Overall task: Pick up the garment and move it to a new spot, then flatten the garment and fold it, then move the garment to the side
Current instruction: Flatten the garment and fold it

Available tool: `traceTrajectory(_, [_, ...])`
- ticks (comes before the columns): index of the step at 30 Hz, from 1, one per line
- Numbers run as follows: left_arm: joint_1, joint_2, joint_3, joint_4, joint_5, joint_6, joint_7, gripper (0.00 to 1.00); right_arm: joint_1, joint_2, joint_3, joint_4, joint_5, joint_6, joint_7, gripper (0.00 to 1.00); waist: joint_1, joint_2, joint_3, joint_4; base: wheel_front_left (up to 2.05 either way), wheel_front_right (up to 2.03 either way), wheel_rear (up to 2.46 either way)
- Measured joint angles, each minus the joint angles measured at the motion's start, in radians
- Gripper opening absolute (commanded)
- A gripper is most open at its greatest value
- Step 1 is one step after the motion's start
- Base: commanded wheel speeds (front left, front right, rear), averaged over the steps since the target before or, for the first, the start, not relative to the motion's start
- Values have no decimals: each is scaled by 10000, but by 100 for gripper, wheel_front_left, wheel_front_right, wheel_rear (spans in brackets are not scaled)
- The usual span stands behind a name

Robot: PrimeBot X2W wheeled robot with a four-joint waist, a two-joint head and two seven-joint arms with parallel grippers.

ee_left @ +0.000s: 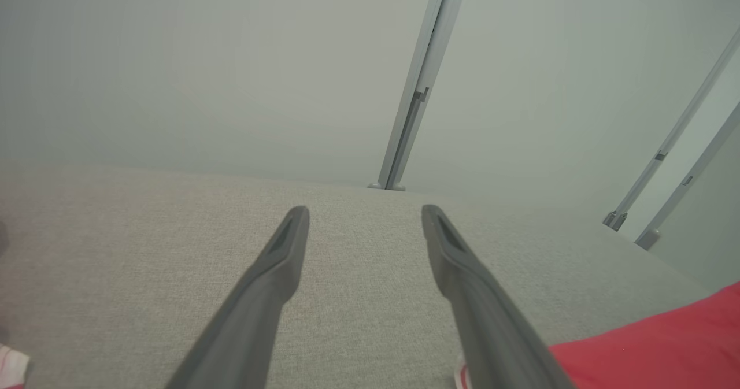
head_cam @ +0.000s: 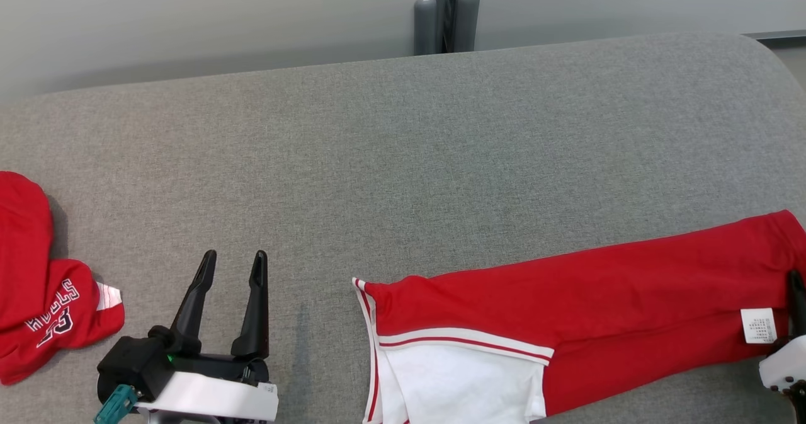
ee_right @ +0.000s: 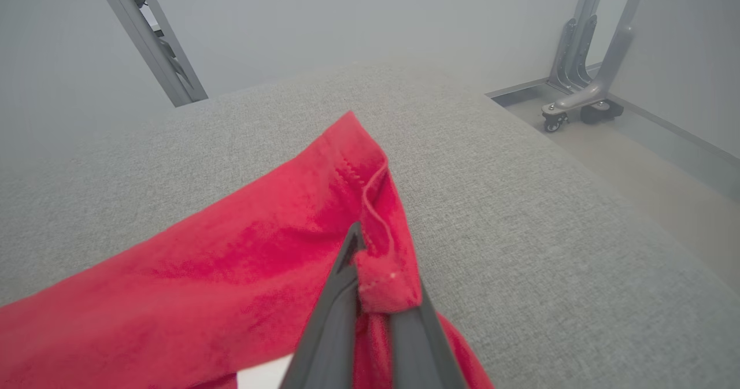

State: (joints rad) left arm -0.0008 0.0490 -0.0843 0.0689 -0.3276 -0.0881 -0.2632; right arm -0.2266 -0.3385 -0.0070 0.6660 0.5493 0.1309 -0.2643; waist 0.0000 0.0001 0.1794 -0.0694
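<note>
Garment (head_cam: 567, 304), red with a white striped panel, lies stretched on the grey padded surface (head_cam: 403, 159). Its long axis runs sideways from the right gripper (ee_right: 376, 285) toward the left gripper (head_cam: 235, 259). The right gripper's fingers are pinched together on a bunched bit of hem at the end nearest it, so the whole length trails off to that gripper's left. The left gripper stands with fingers spread, holding nothing, short of the white-panelled end with bare grey between them. I judge that the right arm owns the lift, and that the far free end will stay put while the held end is folded over toward it. A second red garment (head_cam: 38, 298) lies on the left gripper's outer side.
</note>
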Motion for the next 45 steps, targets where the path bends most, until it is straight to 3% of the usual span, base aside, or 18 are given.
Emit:
traceTrajectory(6, [85,6,31,98,-533,94,-2,100,-118,-104,790,-184,268,0,328,0,0,0,-118,-149,0,0,0])
traceTrajectory(15, [136,2,38,69,-529,203,-2,100,233,-75,1829,-1724,1064,-2,1220,0,0,0,-407,-690,0,0,0])
traceTrajectory(24, [121,-6,17,19,-499,251,0,100,688,991,2543,-4199,2385,-4,2847,0,0,0,-628,-1217,0,0,0])
traceTrajectory(34, [-56,0,104,73,-468,215,-2,100,1104,2236,3281,-6217,2813,-4,4414,0,0,0,-617,-881,0,0,0])
traceTrajectory(39, [-114,-2,221,178,-489,182,-2,100,1485,2738,3567,-6556,3081,-4,5143,0,0,0,-580,-503,0,0,0])
traceTrajectory(45, [-284,0,209,244,-539,100,-2,100,1764,2865,3919,-6546,3390,-4,5400,0,0,0,-518,-81,0,0,0])
